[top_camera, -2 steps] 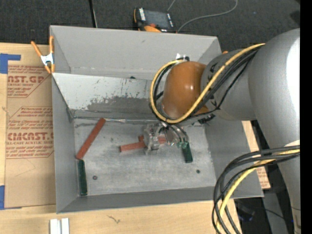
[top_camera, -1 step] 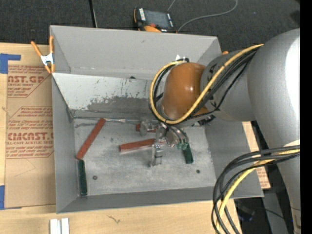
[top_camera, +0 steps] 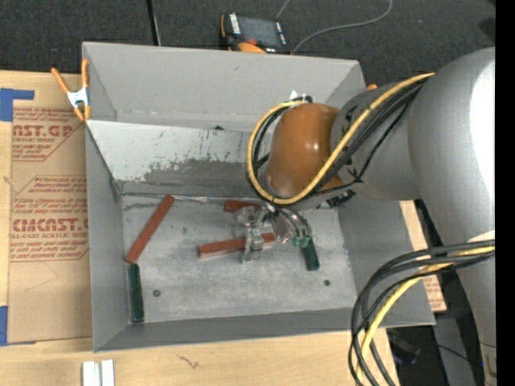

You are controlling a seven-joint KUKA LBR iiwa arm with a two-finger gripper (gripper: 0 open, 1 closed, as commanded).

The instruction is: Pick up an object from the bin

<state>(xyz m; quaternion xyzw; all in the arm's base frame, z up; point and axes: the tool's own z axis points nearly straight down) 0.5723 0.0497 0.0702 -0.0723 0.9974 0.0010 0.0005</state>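
My gripper (top_camera: 264,233) hangs low over the middle of the bin floor, below the arm's orange cover. A short red-brown stick (top_camera: 220,249) lies flat just left of it, its right end reaching under the gripper. A small red-brown piece (top_camera: 238,206) lies just behind, towards the back wall. A dark green stick (top_camera: 309,253) lies tilted right beside the gripper on its right.
A long red-brown stick (top_camera: 150,228) lies slanted at the left of the bin floor. Another dark green stick (top_camera: 135,293) rests along the left wall near the front corner. The arm covers the bin's right side.
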